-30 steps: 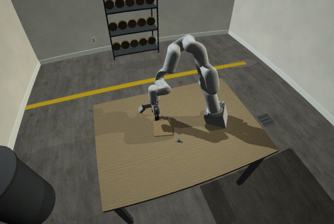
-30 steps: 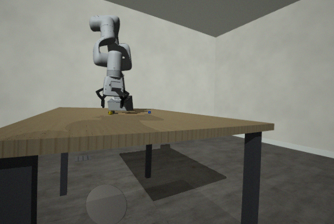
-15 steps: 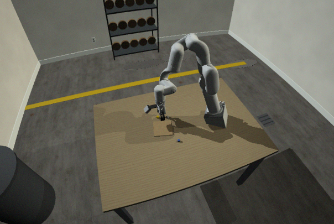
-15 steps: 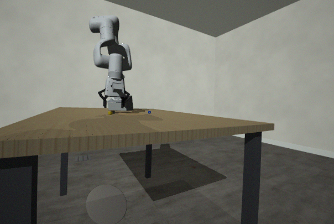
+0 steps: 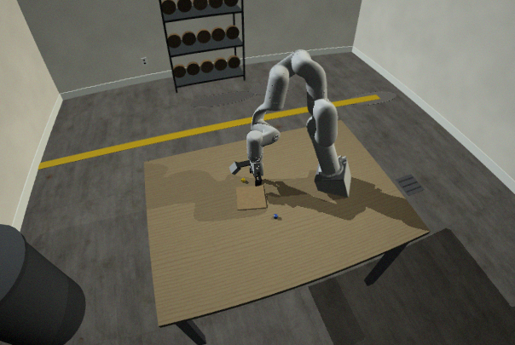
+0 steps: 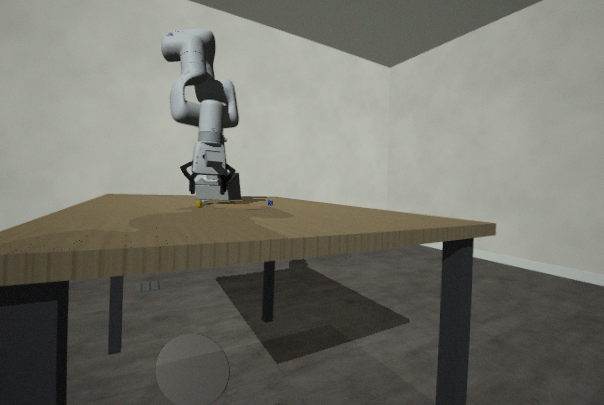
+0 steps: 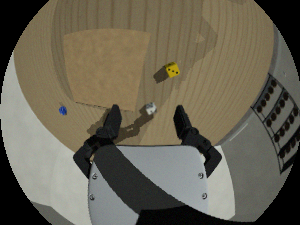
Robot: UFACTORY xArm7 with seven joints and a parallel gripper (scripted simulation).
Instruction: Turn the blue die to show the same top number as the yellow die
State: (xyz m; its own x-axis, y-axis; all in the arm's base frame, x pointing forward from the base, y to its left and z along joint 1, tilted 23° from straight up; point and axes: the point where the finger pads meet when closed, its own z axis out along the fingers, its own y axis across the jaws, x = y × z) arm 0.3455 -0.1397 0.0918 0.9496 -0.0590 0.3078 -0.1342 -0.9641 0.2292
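Observation:
The blue die [image 5: 275, 215] [image 6: 270, 203] [image 7: 64, 110] lies on the bare table, just off the tan mat's [image 5: 251, 198] [image 7: 100, 62] front right corner. The yellow die [image 5: 243, 180] [image 6: 199, 204] [image 7: 171, 70] lies on the table just behind the mat's far edge. A small white die [image 7: 150, 108] lies on the table beside the mat's edge, right below my fingers. My gripper [image 5: 257, 181] [image 6: 208, 187] [image 7: 147, 111] is open and empty, hanging a little above the table over the white die. The numbers on top of the blue and white dice are too small to read.
The arm's base [image 5: 334, 181] stands on the table to the right of the mat. A black shelf rack [image 5: 200, 22] stands against the back wall, well away from the table. A dark bin [image 5: 30, 295] stands at the front left on the floor.

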